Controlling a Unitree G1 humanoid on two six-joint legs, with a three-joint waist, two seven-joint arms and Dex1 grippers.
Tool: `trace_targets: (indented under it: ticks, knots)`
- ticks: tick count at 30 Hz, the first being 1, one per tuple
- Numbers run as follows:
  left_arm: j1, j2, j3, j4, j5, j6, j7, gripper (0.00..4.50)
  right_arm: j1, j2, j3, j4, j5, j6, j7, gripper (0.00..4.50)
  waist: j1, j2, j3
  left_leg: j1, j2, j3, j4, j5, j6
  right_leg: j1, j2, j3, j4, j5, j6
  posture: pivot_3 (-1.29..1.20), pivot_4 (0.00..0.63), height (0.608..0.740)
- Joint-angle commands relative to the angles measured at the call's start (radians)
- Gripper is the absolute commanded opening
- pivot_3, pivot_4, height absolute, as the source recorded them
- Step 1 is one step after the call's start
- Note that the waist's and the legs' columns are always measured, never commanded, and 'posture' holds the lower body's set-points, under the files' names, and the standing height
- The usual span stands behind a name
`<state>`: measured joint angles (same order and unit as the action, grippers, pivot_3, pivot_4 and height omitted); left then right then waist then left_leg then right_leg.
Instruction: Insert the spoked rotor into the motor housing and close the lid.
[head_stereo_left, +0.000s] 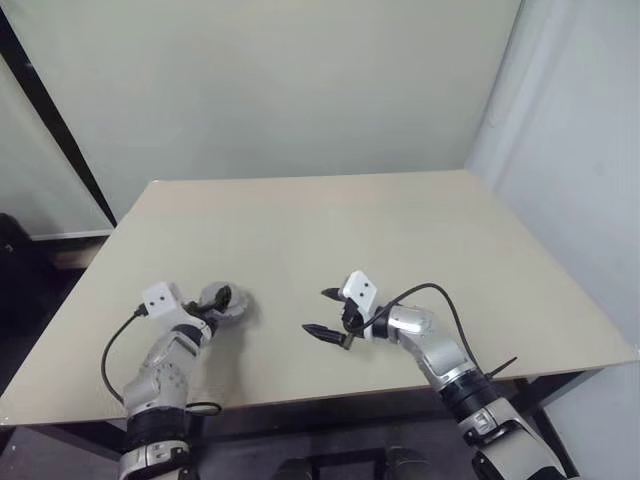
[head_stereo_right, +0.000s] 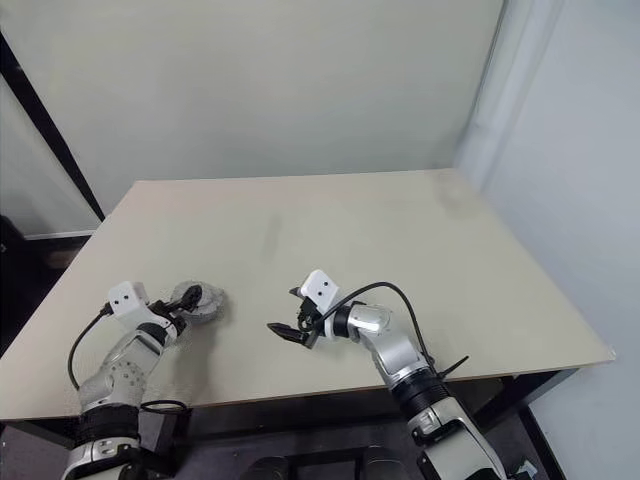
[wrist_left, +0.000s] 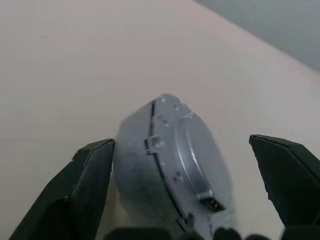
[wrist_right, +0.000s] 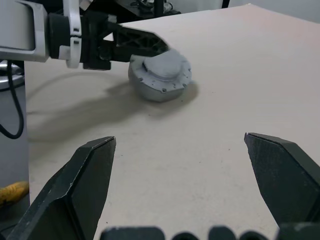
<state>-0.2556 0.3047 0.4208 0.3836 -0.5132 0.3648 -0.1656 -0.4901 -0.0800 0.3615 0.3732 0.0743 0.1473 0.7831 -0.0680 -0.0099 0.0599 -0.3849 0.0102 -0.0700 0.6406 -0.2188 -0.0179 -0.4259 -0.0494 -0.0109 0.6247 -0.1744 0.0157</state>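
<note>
A grey round motor housing (wrist_right: 150, 91) lies on the table's near left, with the pale grey lid (wrist_right: 165, 64) seated on top. The left wrist view shows a seam between the lid (wrist_left: 200, 150) and the housing (wrist_left: 132, 172). My left gripper (head_stereo_left: 222, 297) is open around this unit: one finger is close against its edge, the other stands well off. My right gripper (head_stereo_left: 317, 310) is open and empty near the table's front middle, pointing left toward the unit from a short way off. The spoked rotor is hidden.
The beige table (head_stereo_left: 400, 230) stretches bare behind and to the right of both grippers. Its front edge runs just under my forearms. A pale wall stands behind the table and another close to its right side.
</note>
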Motion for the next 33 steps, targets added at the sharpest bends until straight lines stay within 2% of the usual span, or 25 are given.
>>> trace_targets:
  ticks: [1, 9, 14, 19, 22, 27, 33]
  knots:
    - [0.002, 0.017, 0.005, -0.063, 0.054, -0.047, 0.043, 4.43, -0.008, 0.005, -0.009, -0.011, -0.005, -0.014, -0.005, 4.5, 0.001, 0.0, 0.0, 0.0, 0.0, 0.0, 0.0, 0.0, 0.0, 0.0, 0.0, 0.0, 0.0, 0.0, 0.0, 0.0, 0.0, 0.74]
    - [0.029, 0.005, -0.004, -0.1, 0.108, -0.062, 0.082, 4.43, -0.01, 0.007, -0.013, 0.001, -0.006, -0.016, -0.008, 4.5, 0.009, 0.0, 0.0, 0.002, 0.0, 0.0, 0.0, 0.0, 0.0, 0.001, 0.0, 0.0, 0.0, 0.0, 0.0, 0.0, 0.0, 0.74]
    - [0.072, 0.005, -0.036, -0.28, 0.095, -0.038, 0.03, 4.43, -0.013, 0.002, -0.056, -0.004, 0.01, -0.003, -0.051, 4.5, 0.019, 0.0, 0.0, 0.001, 0.0, 0.001, 0.0, 0.0, 0.0, 0.0, 0.0, 0.0, 0.0, 0.0, 0.0, 0.0, 0.0, 0.74]
    - [0.16, 0.095, -0.171, -0.546, 0.068, 0.085, -0.156, 4.43, 0.005, -0.039, -0.156, -0.074, 0.064, 0.076, -0.084, 4.5, 0.018, 0.0, 0.0, 0.001, 0.0, 0.002, 0.0, 0.0, 0.0, 0.001, 0.0, 0.001, 0.0, 0.0, 0.0, 0.0, 0.0, 0.74]
    - [0.176, 0.122, -0.224, -0.629, 0.049, 0.159, -0.198, 4.43, 0.029, -0.093, -0.19, -0.124, 0.076, 0.131, -0.077, 4.5, 0.018, 0.001, 0.0, 0.001, 0.0, 0.002, 0.0, 0.0, -0.001, 0.001, -0.001, 0.002, -0.001, 0.0, 0.0, 0.0, 0.0, 0.74]
    - [0.174, 0.132, -0.305, -0.647, 0.073, 0.22, -0.238, 4.43, 0.086, -0.181, -0.248, -0.199, 0.08, 0.172, -0.091, 4.5, 0.017, 0.002, 0.0, 0.003, 0.0, 0.002, -0.001, 0.0, 0.0, 0.001, 0.0, 0.002, 0.0, 0.0, 0.0, 0.0, 0.0, 0.74]
    - [0.175, 0.113, -0.367, -0.618, 0.098, 0.218, -0.261, 4.43, 0.135, -0.215, -0.309, -0.228, 0.091, 0.177, -0.132, 4.5, 0.018, 0.002, 0.001, 0.004, 0.001, 0.003, -0.001, 0.0, 0.0, 0.001, 0.0, 0.002, 0.0, 0.0, -0.001, 0.0, 0.0, 0.74]
